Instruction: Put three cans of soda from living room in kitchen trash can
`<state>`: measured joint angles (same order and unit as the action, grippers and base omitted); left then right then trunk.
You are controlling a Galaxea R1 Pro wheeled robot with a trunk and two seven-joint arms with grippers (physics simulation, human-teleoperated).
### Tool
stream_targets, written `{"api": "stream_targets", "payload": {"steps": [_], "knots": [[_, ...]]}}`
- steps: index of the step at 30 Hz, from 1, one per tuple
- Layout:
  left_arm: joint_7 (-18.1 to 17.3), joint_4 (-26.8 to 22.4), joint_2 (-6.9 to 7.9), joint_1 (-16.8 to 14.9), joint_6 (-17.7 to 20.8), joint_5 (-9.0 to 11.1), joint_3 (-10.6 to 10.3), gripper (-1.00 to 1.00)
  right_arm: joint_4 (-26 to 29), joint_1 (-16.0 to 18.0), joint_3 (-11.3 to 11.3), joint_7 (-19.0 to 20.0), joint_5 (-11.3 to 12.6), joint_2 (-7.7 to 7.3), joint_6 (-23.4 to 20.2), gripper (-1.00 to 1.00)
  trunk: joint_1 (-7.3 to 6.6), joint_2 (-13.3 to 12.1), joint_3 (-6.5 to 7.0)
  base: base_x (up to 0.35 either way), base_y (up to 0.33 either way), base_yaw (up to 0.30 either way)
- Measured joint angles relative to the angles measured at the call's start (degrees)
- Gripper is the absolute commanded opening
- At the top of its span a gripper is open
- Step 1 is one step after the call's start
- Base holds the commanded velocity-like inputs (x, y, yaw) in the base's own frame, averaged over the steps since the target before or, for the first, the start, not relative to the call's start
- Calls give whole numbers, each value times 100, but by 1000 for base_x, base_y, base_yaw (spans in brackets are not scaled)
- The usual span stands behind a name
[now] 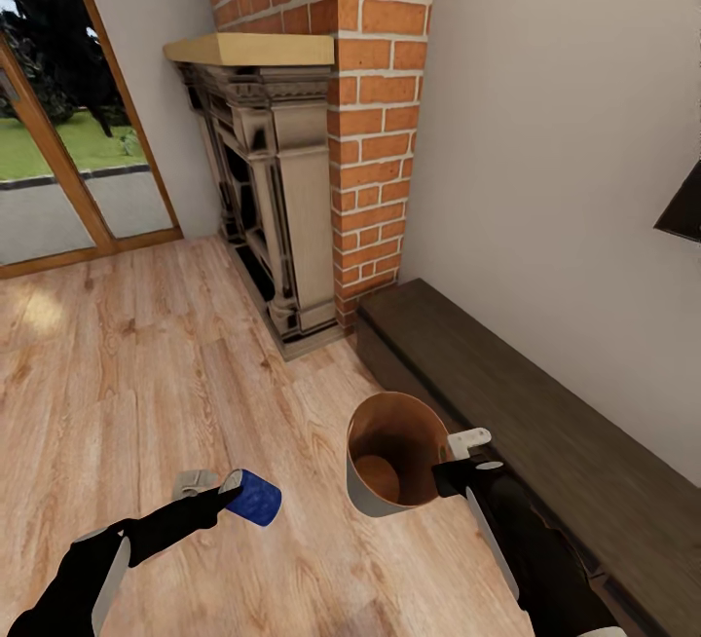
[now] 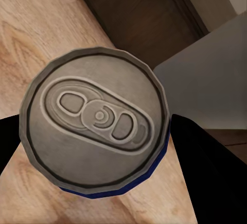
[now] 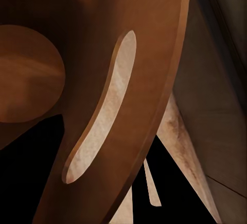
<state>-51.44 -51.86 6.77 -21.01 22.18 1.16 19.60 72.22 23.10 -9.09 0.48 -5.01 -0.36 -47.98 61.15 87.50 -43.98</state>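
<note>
**Head view: blue can and bin carried in the living room**

Head view, near left: left end effector [image 1: 226, 493] clamped on blue soda can [image 1: 255, 497], held tilted above light tan wood floor [image 1: 146, 374]. Near centre, just right of the can and apart from it: trash can [image 1: 389, 457], pale grey outside, brown-orange inside, mouth tilted toward the camera, held off the floor with right end effector [image 1: 465, 454] closed over its right rim, one black finger outside the wall. Far centre: red brick fireplace [image 1: 341, 131] with pale wood mantel [image 1: 251, 49] and dark carved surround. Far left: wood-framed glass garden doors [image 1: 58, 160], lawn beyond. Right, along the pale wall: low dark wood cabinet [image 1: 526, 413].

Left wrist view: silvery-grey can top [image 2: 95, 124] with pull tab facing the camera, blue side showing at its edge, dark fingers [image 2: 206, 167] pressed against either side.

Right wrist view: brown-orange bin interior [image 3: 103, 39] with an elongated slot, wood floor visible through it.
</note>
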Motion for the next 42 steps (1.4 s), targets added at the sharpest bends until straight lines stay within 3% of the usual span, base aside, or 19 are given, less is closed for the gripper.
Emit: {"api": "stream_targets", "payload": {"steps": [19,26,29,32,36,42], "knots": [[0,-1,0,0,13,8,0,-100,-2,0,5,-1,-7,0,0,-100,-417,-762,341,0,0,0],[-7,-3,0,0,17,16,-4,-100,-57,-1,4,8,-30,0,8,-100,-418,-764,341,0,0,0],[-375,-7,-1,0,54,24,-10,-100,-435,-1,4,5,-34,-4,27,-100,-418,-764,341,0,0,0],[-1015,-15,-3,0,160,28,-20,-100,-497,0,6,-1,-20,-5,46,-100,-418,-764,342,0,0,0],[-1373,-84,-8,0,399,29,-33,-100,-735,-1,3,-6,-14,-3,305,-100,-418,-764,341,0,0,0],[-1603,-478,-20,0,879,38,-56,-100,-1047,83,4,4,-37,-1,498,-100,-418,-764,342,0,0,0]]}}
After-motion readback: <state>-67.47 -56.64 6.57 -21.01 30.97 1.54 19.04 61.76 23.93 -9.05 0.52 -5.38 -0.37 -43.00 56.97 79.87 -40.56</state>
